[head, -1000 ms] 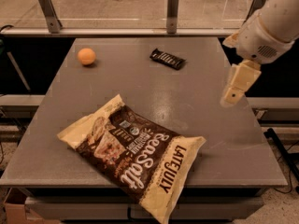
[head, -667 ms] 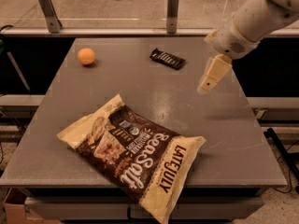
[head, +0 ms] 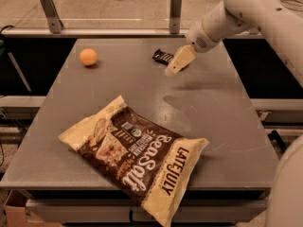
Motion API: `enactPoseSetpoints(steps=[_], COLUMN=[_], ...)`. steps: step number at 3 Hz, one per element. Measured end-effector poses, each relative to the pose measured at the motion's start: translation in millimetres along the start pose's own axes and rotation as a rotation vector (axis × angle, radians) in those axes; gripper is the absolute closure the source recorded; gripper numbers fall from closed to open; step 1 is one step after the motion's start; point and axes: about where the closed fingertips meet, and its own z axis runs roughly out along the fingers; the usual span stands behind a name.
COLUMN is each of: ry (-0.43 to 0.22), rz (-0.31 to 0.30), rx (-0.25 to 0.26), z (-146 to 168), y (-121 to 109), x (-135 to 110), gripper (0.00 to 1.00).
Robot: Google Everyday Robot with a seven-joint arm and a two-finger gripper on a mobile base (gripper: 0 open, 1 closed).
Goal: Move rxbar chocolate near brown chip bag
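The flat grey rectangular desk (head: 222, 122) carries everything. A thick white robot arm (head: 246, 8) reaches in from the upper right, over the desk's far side. The large crinkly dark-brown chip bag (head: 137, 160) with cream-yellow ends lies flat at the near edge, one end hanging over it. The cream-coloured end effector (head: 172, 69) points down and left at the far middle of the desk; whether it is open or closed cannot be told. A small orange ball (head: 88, 56) sits at the far left. The small flat black rxbar chocolate (head: 162, 56) lies on the far part of the desk, its right end hidden behind the end effector, well apart from the chip bag.
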Motion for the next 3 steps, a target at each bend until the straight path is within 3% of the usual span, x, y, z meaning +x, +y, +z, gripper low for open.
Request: enactPoseSetpoints(steps=[1, 2, 3], ry=[-0.027, -0.026, -0.024], rz=[0.082, 0.158, 0.195], rx=[0.002, -0.023, -0.05], z=[28.8, 53.5, 65.9], y=[-17.6, -25.7, -24.0], x=[-3.8, 1.0, 4.9], gripper=[0.0, 0.16, 0.4])
